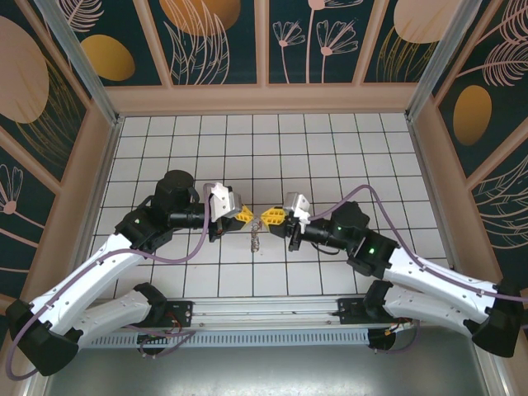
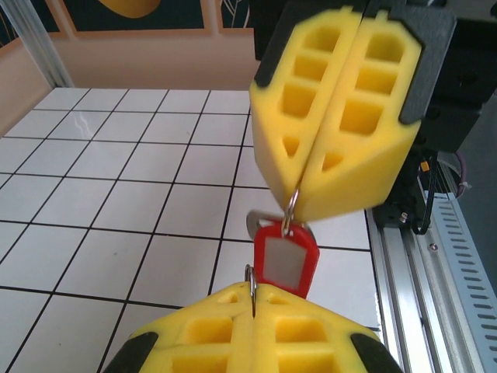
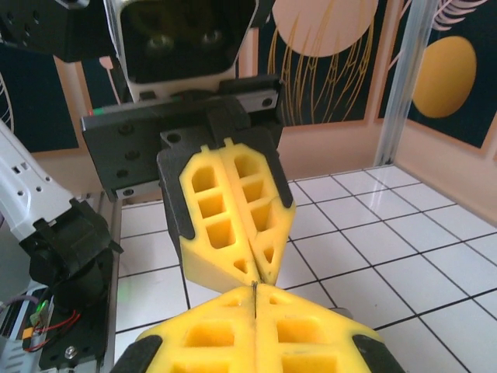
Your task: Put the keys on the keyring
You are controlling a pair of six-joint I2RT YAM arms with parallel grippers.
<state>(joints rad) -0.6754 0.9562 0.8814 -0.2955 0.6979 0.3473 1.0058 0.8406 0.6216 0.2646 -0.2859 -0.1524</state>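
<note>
Basically we're mid-threading. The left end effector (image 1: pixel 240 216) and right end effector (image 1: pixel 273 218) meet tip to tip above the worktop (image 1: pixel 330 157), approx. midway btw. its side edges and nearer the near edge than the far one. Both are clamped fully narrow, each on a bit of thin wire. In the left wrist view the right one pinches the small loop from which the red-tagged key (image 2: pixel 286 260) hangs. The left one pinches a wire arc just beside it, which we take to be the keyring (image 2: pixel 250 278). We can't be sure, b/c most of it is hidden btw. the yellow pads (image 2: pixel 210 334). In the top view something small dangles below the gap, too small to read.

To do this step well, we'd hold one side fixed and move the other in small amounts, along the wire, not across it. The wire looks thin and springy, so a twist could pop it out of the pads. We'd want the ring's opening found first; we can't see it. Neither grip should loosen until the key's loop sits on the ring, else it drops.

Surface: glossy white worktop w/ a dark grid. Room: tan frame (image 1: pixel 264 99), dark panels (image 1: pixel 214 41) w/ gold and pink plant prints on three sides. A metal rail (image 1: pixel 264 307) runs along the near edge.
</note>
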